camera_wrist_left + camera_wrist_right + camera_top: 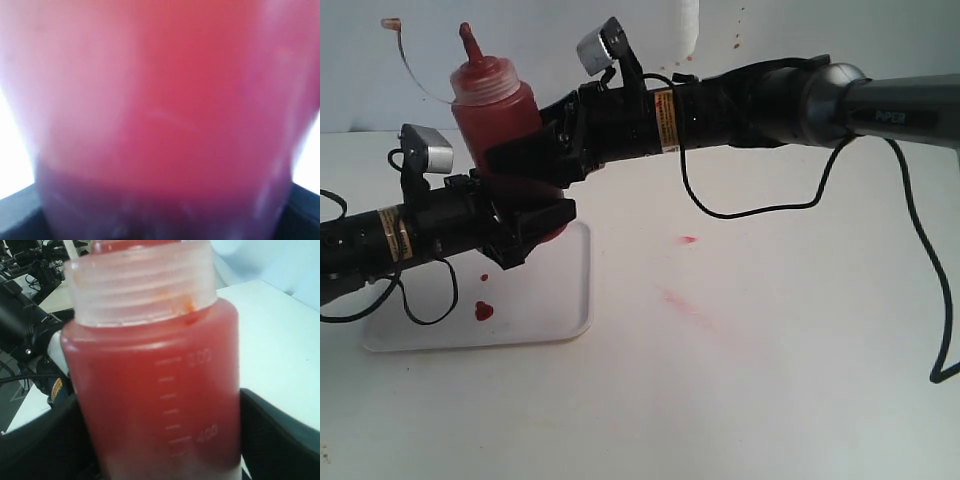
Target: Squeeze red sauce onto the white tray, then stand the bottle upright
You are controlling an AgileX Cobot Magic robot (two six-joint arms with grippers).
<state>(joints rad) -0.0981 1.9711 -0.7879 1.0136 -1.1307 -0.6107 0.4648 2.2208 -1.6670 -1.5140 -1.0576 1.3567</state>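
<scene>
Reads "PiPER" in pale letters along the grey right arm (892, 116). Bears a yellow label (665, 118) nearer the wrist, with another on the left arm (350, 248) (print too small to read). Raised scale marks on the bottle (498, 112) in the right wrist view, "400" legible low down, the figure above it too blurred to tell.

Held tilted over the far edge of the tray (545, 305), nozzle up and leaning left in the exterior view, tip cap (390, 23) out on its curved tether. Clamped around the body by the right gripper (525, 155), reaching across the middle. Clamped around the base by the left gripper (538, 225).

Sauce (483, 311) as one blob and a smaller drop near the tray's middle, inside the rim. Open table (770, 380) right of the tray, marked by two pink smears (688, 240). Black cable (760, 210) sagging under the right arm.

Only blurred red bottle (165, 100) in the left wrist view, dark fingers (15, 212) at two corners. Threaded collar and flanking fingers (280, 440) clear in the right wrist view. Tray and sauce visible from the exterior view alone.
</scene>
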